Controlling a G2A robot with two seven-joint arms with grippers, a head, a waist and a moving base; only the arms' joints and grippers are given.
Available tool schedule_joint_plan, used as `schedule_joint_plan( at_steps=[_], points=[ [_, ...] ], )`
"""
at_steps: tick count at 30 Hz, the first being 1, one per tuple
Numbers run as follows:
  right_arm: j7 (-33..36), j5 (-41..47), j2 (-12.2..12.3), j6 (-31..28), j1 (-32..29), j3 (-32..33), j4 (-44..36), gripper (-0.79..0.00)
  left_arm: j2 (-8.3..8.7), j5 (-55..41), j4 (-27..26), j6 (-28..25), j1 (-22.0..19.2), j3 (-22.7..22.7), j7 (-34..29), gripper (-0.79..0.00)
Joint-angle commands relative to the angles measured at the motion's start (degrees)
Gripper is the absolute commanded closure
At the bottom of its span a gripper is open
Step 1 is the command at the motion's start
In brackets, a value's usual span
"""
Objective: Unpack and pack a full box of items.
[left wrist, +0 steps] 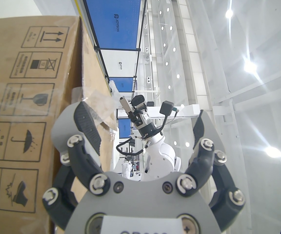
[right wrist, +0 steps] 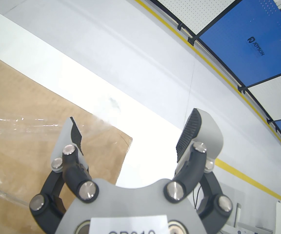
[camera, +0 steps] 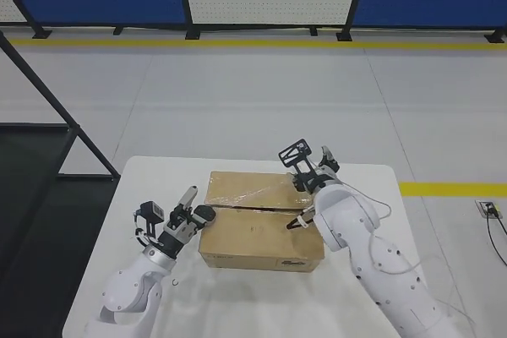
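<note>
The box (camera: 258, 221) sat in the middle of the table (camera: 160, 182). I had the left gripper (left wrist: 140, 122) spread beside it, the right gripper (right wrist: 134, 120) spread over its far corner.

The box (camera: 258, 224) is matt brown cardboard, faintly fibrous, with black print on its side. Clear tape (right wrist: 21, 122) across its top is glossy and wrinkled and catches the light. The bench (camera: 152, 182) is smooth and white with a dull sheen. The left claw (left wrist: 141, 113) and right claw (right wrist: 134, 118) have matt grey fingers, black finely ribbed pads (right wrist: 188, 132) that look like rubber, matt black links and shiny metal screws (left wrist: 99, 182). The floor (camera: 237, 84) is smooth, pale and slightly glossy.
</note>
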Motion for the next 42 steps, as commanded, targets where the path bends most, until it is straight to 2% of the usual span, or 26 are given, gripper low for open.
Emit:
schedule_joint_plan(
  at_steps=[1, 12, 19, 20, 21, 22, 23, 25, 32, 38, 42],
  points=[
    [1.41, -1.14, -0.27, 0.1, 0.38, -0.49, 0.33, -0.785, -0.01, 0.03, -0.07, -0.03, 0.01, 0.13, 0.13, -0.785],
    [9.68, -2.41, -1.48, -1.99, 1.05, -0.82, 1.06, -0.785, 0.11, -0.02, -0.39, -0.13, 0.38, -0.2, 0.48, -0.785],
    [9.81, -4.69, -1.7, -2.24, 0.24, 0.43, 0.45, -0.785, 0.13, 0.07, -0.17, 0.32, -0.15, 0.15, 0.25, -0.785],
    [9.29, -4.89, -1.74, -2.29, 0.02, 0.52, 0.36, -0.736, 0.13, 0.04, -0.14, 0.27, -0.22, 0.19, 0.18, -0.785],
    [8.61, -5.22, -1.77, -2.35, -0.12, 0.68, 0.33, -0.628, 0.13, 0.01, -0.06, 0.22, -0.26, 0.21, 0.15, -0.785],
    [7.91, -5.84, -1.79, -2.22, -0.3, 0.8, 0.33, -0.434, 0.14, 0.0, -0.01, 0.18, -0.29, 0.23, 0.13, -0.785],
    [7.56, -6.15, -1.83, -2.27, -0.5, 0.89, 0.38, -0.351, 0.14, -0.01, 0.03, 0.16, -0.32, 0.25, 0.14, -0.785],
    [7.37, -6.28, -1.94, -2.85, -0.65, 1.1, 0.48, -0.28, 0.14, -0.13, 0.1, 0.12, -0.35, 0.26, 0.25, -0.785],
    [9.94, -4.6, -2.53, -5.11, -0.73, 1.67, 0.65, -0.243, 0.18, -0.28, 0.29, 0.0, -0.38, 0.13, 0.55, -0.785],
    [9.01, -2.11, -3.16, -5.29, -0.24, 2.49, 1.63, -0.225, 0.19, -0.33, 0.39, -0.06, -0.57, 0.18, 0.78, -0.785],
    [6.4, -0.33, -3.4, -4.84, -0.01, 3.87, 1.85, -0.095, 0.16, -0.32, 0.66, -0.11, -0.83, 0.41, 0.9, -0.785]
  ],
)
